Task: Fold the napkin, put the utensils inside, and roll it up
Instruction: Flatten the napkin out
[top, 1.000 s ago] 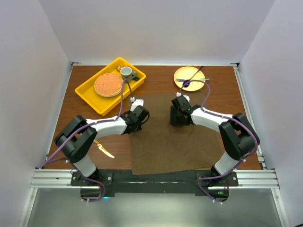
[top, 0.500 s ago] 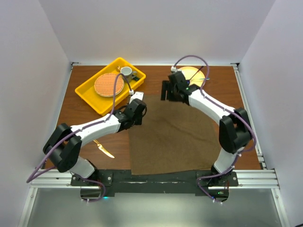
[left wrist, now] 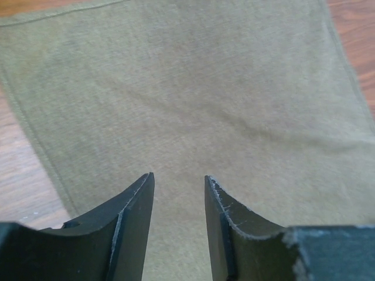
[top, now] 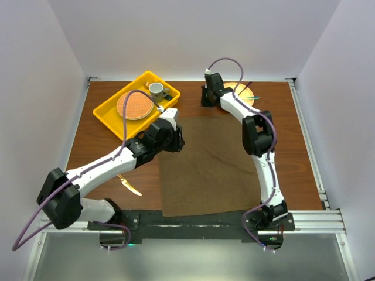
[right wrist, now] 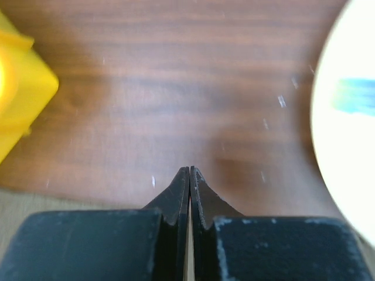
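Observation:
The olive-brown napkin [top: 208,167] lies spread flat on the table's middle. It fills the left wrist view [left wrist: 187,99]. My left gripper [top: 177,140] [left wrist: 179,175] hovers over the napkin's far left part, open, with only cloth showing between its fingers. My right gripper [top: 205,99] [right wrist: 189,168] is over bare wood just beyond the napkin's far edge, between the yellow tray and the plate. Its jaws are pressed together and hold nothing. One gold utensil [top: 128,184] lies on the wood left of the napkin.
A yellow tray [top: 108,114] [right wrist: 23,88] at the far left holds a round orange mat [top: 135,105] and a cup [top: 156,89]. A pale yellow plate [top: 245,93] [right wrist: 345,146] at the far right carries a teal-handled utensil [right wrist: 354,96]. White walls enclose three sides.
The right arm swung from above the napkin out past its far edge, and its gripper went from open to shut. The left arm stretched a little farther over the napkin's far left part.

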You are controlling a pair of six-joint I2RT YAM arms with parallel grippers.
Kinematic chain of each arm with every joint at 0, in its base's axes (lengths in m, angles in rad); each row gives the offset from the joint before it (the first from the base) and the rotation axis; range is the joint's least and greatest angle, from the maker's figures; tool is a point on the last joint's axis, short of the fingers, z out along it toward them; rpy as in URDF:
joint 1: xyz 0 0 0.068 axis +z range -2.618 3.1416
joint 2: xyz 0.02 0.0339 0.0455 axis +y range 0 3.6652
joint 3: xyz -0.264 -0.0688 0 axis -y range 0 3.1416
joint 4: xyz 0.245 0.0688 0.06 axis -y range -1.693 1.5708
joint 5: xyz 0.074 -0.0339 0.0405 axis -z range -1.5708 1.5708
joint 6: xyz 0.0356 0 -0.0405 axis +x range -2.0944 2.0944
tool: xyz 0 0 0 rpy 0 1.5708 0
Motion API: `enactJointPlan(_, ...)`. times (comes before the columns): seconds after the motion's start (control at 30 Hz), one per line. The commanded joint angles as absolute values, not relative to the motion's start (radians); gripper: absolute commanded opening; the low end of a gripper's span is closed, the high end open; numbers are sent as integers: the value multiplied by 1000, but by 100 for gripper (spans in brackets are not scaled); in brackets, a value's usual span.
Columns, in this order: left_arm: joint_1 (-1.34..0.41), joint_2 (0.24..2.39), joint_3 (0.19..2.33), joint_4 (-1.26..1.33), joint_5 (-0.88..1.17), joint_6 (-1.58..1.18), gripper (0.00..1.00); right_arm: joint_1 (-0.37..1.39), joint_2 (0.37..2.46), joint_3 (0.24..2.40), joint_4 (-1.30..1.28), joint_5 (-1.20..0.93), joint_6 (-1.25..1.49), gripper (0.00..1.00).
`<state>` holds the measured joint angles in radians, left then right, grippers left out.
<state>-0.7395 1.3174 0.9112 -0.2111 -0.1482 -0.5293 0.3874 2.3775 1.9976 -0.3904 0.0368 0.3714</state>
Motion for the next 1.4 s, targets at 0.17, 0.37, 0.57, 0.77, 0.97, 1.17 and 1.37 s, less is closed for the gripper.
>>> enactJointPlan(0.17, -732, 1258, 905, -155, -57, -551, 48, 307, 2499, 2149, -434, 144, 354, 0)
enactJointPlan(0.37, -732, 1250, 896, -156, -55, -549, 48, 236, 2450, 2086, -416, 181, 348, 0)
enactJointPlan(0.57, -732, 1264, 887, -149, -41, -557, 48, 184, 2419, 2063, -417, 236, 315, 0)
enactJointPlan(0.77, -732, 1275, 891, -161, -32, -558, 49, 126, 2441, 2132, -497, 354, 272, 0)
enactJointPlan(0.97, -732, 1299, 905, -178, -25, -555, 49, 91, 2413, 2135, -531, 380, 258, 0)
enactJointPlan(1.17, -732, 1334, 923, -189, -100, -561, 49, 95, 2347, 2125, -635, 396, 294, 6)
enactJointPlan(1.37, -723, 1442, 1018, -259, -246, -505, 49, 132, 2090, 1843, -606, 371, 314, 32)
